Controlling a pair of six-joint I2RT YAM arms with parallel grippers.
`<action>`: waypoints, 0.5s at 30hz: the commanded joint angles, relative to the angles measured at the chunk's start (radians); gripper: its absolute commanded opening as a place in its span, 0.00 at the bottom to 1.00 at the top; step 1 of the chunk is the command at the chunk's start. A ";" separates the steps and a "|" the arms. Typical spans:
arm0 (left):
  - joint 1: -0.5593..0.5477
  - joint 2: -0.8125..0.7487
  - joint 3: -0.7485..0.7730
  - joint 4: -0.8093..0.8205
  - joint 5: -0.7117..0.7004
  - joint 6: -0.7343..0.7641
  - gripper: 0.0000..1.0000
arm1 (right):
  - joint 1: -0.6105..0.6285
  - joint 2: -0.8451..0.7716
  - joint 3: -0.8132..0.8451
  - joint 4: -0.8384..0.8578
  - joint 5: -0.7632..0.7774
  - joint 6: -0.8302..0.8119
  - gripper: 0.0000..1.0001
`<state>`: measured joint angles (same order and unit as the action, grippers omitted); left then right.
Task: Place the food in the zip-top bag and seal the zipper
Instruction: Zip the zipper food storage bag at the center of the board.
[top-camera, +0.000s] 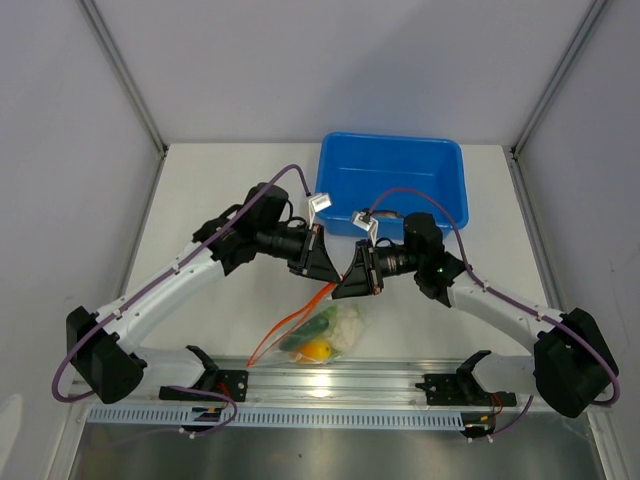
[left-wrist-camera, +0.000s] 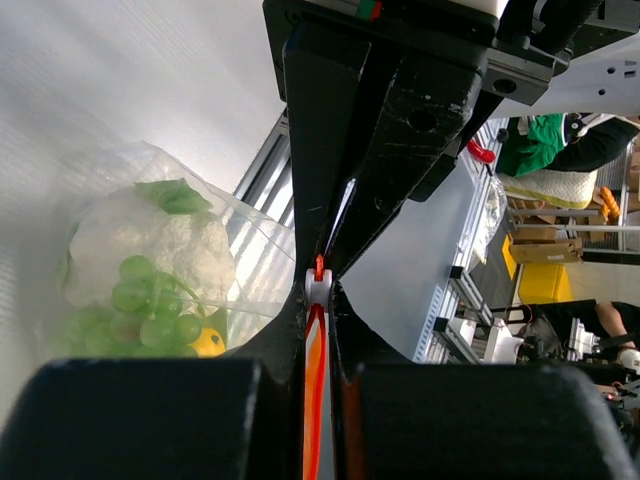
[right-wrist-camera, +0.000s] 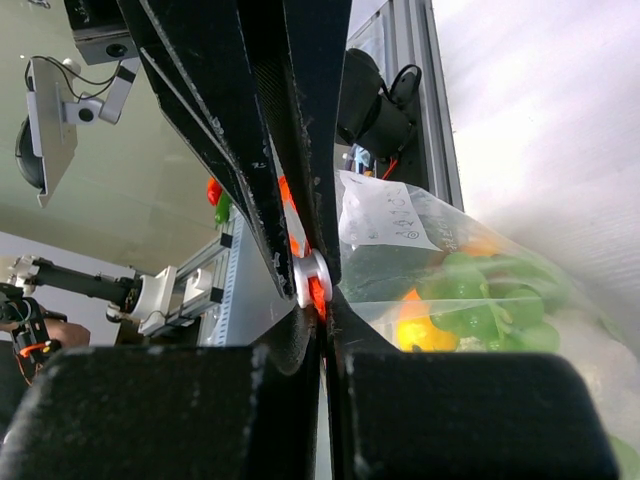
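- Jaws on both arms are squeezed shut on the zipper (left-wrist-camera: 315, 400). The left gripper (top-camera: 318, 262) and the right gripper (top-camera: 357, 277) meet tip to tip in the middle of the top view, and each one pinches the orange-red strip.
- The zip-top bag (top-camera: 340, 335) lies on the table (top-camera: 230, 200) in the lower middle of the top view, just below the two grippers. It looks thin, soft and crinkly. I think it will flop and slide if it is grabbed by its clear skin.
- The food is inside the bag: the white cauliflower (left-wrist-camera: 150, 235), the green grape cluster (left-wrist-camera: 145, 305), the yellow mango (left-wrist-camera: 208, 343) and the dark cucumber (top-camera: 316, 326). The pieces look small and light. They should pull the bag down only a little, and they may roll about.
- The zipper looks stiffer than the rest of the bag, so it is the best place to hold. It is thin and smooth, so it may slip out of a weak pinch.
- A small white piece (left-wrist-camera: 318, 285), maybe the slider, sits on the strip right between the two sets of fingertips.
- Hard to see:
  - The fingers cover the strip where they pinch it, so I cannot tell how much of it is pressed closed.
  - In the top view the grippers hide one end of the bag's mouth.
  - The cucumber is partly hidden behind the other food.
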<state>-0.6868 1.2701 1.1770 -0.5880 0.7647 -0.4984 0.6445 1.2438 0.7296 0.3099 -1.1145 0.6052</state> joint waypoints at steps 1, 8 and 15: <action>0.006 0.002 0.039 0.022 0.030 0.003 0.01 | -0.006 0.009 0.045 0.026 0.022 0.005 0.00; 0.004 -0.012 0.049 -0.055 -0.022 0.046 0.01 | -0.009 0.011 0.033 0.133 0.081 0.149 0.00; -0.028 -0.006 0.073 -0.102 -0.067 0.064 0.01 | -0.009 0.009 0.018 0.216 0.111 0.231 0.00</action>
<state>-0.6857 1.2697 1.2106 -0.6388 0.7071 -0.4686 0.6399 1.2602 0.7292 0.3759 -1.0592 0.7692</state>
